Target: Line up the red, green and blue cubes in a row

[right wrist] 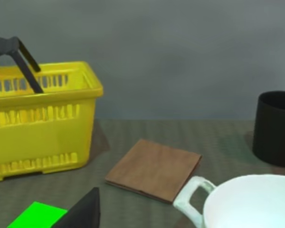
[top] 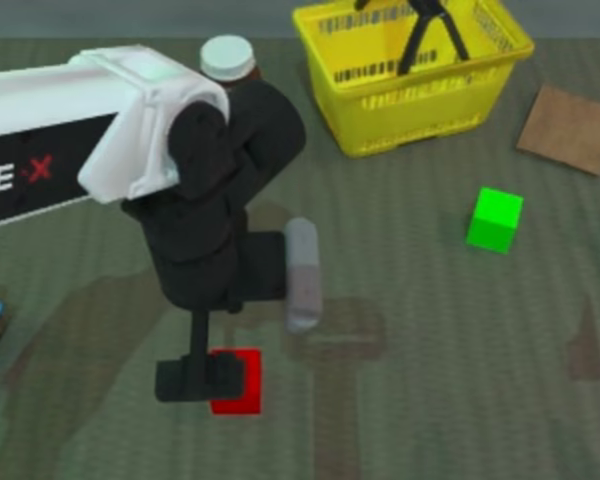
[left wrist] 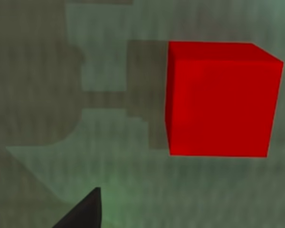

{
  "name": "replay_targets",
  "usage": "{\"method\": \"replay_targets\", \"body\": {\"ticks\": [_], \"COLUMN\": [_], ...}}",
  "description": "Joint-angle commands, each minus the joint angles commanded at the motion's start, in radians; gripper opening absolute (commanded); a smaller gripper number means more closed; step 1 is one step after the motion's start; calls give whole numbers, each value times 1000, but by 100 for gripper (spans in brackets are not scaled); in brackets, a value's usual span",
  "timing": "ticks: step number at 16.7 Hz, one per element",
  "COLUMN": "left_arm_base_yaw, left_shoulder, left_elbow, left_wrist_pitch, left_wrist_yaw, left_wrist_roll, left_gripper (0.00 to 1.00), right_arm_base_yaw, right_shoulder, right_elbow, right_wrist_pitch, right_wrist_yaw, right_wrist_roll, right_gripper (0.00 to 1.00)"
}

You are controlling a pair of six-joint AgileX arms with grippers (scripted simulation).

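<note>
- My left arm (top: 130, 130), the largest thing in the top view, reaches in from the table's left side and bends down over the near-centre of the table, so its wrist sits almost straight above the red cube.
- A yellow shopping basket (top: 380, 125) with black handles stands at the far edge, right of centre, well clear of the cubes and likely just clutter.
- A white pot (right wrist: 247, 204) with a looped handle and a black cylinder (right wrist: 275, 128) show only in the right wrist view, near my parked right arm, which is off the top view.
- A flat brown board (top: 570, 128) lies at the far right, beside the basket.
- A brown jar with a white lid (top: 227, 58) peeks out behind my left arm.
- The left gripper (top: 202, 377) hangs low, touching or just over the red cube's left edge; I judge it is lining up for a grasp. It holds nothing that I can see, and I cannot tell how far its jaws are parted.
- The green cube (top: 495, 219) sits alone on the right half, well apart from the red one.
- The red cube (top: 238, 381) rests on the table near the front, left of centre.
- I see no blue cube in any view.
</note>
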Motion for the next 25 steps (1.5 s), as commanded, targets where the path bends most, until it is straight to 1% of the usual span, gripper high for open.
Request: {"method": "replay_targets", "body": {"ticks": [3,7,10,17,21,25], "left_arm_base_yaw": [41,150,255,502,600,665], "left_shoulder": [-74,-292,-529,-1169,-1451,-1635], "left_elbow": [-66,-240,-417,-892,-1093,-1217], "left_wrist_pitch": [46,169,296,654,838,989], "left_wrist_yaw": [-5,-15,-22,-31,-27,-19], "left_wrist_roll": [-32,-128,-233,-533,-685,-809], "left_gripper": [100,100,100,100,100,100], "right_arm_base_yaw": [17,54,88,183,230,264], "right_shoulder": [92,362,671,1500,1878,2158], "right_elbow": [93,356,627,1298,1628,1894], "right_wrist_pitch": [-63,-229,-398,-848,-1068,-1222], "right_wrist_yaw": [-3,-2,0,6,8,8], "right_wrist_roll": [-45,-163,-281,-588,-741,-854], "right_gripper": [100,100,100,100,100,100]}}
